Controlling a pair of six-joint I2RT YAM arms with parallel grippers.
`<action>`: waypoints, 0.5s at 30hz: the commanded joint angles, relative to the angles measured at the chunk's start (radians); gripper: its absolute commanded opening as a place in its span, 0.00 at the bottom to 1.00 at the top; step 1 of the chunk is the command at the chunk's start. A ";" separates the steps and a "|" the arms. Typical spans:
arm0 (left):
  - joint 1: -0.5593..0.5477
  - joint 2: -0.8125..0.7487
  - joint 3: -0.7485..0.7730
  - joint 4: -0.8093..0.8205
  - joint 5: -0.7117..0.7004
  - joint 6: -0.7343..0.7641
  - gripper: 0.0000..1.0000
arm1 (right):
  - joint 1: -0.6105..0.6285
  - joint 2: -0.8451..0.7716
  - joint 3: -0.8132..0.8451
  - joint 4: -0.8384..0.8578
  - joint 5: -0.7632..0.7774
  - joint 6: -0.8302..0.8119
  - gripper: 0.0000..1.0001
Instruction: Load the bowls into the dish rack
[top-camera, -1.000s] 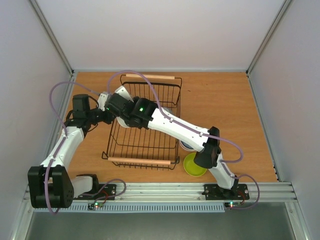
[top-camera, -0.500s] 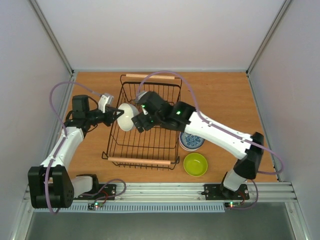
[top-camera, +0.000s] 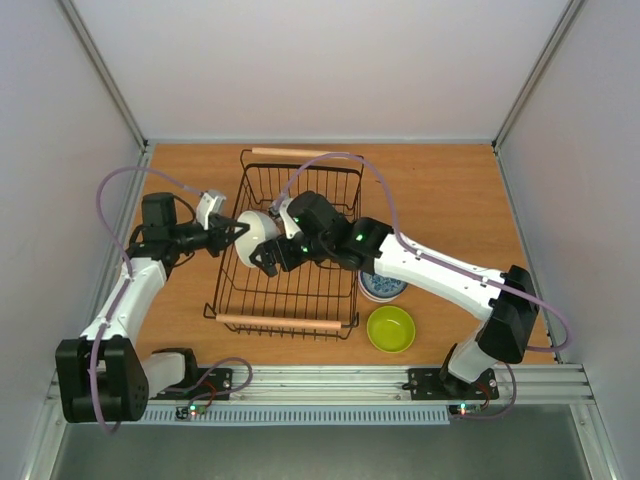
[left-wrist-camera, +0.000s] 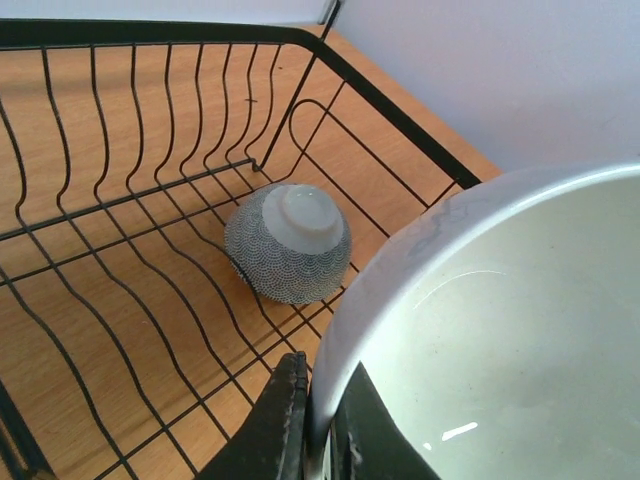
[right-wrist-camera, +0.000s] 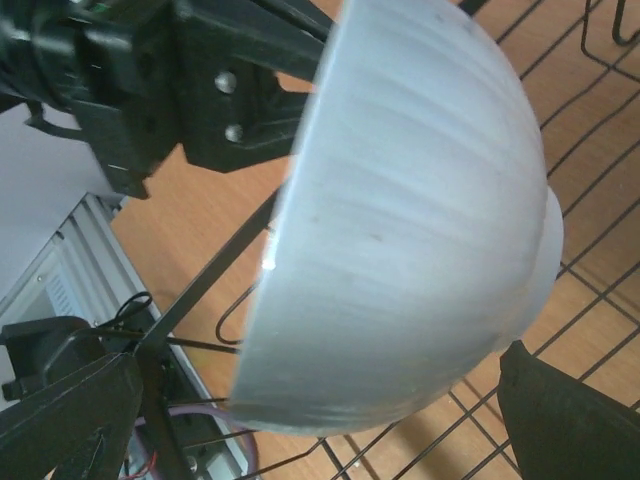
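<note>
One upturned bowl (left-wrist-camera: 287, 243), seen only by left wrist; left tool (left-wrist-camera: 318, 425) clamps the white bowl (left-wrist-camera: 500, 330), right tool (top-camera: 268, 257) spread wide

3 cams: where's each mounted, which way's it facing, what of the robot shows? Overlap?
Top external: above and behind the robot, looking down at the dish rack; both arms show.
Left wrist: on the left arm, facing into the rack; its fingers pinch the rim of the white bowl.
Right wrist: faces that bowl's outside; own open fingertips at the lower corners.
Shared: the white bowl, all three.
</note>
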 joint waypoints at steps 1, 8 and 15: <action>0.007 -0.044 -0.009 0.076 0.084 0.003 0.01 | 0.004 -0.046 -0.060 0.082 0.073 0.089 0.99; 0.013 -0.044 -0.014 0.077 0.170 0.005 0.00 | 0.002 -0.038 -0.088 0.132 0.063 0.097 0.99; 0.016 -0.022 0.011 -0.002 0.260 0.055 0.00 | 0.003 -0.063 -0.145 0.228 0.072 0.087 0.97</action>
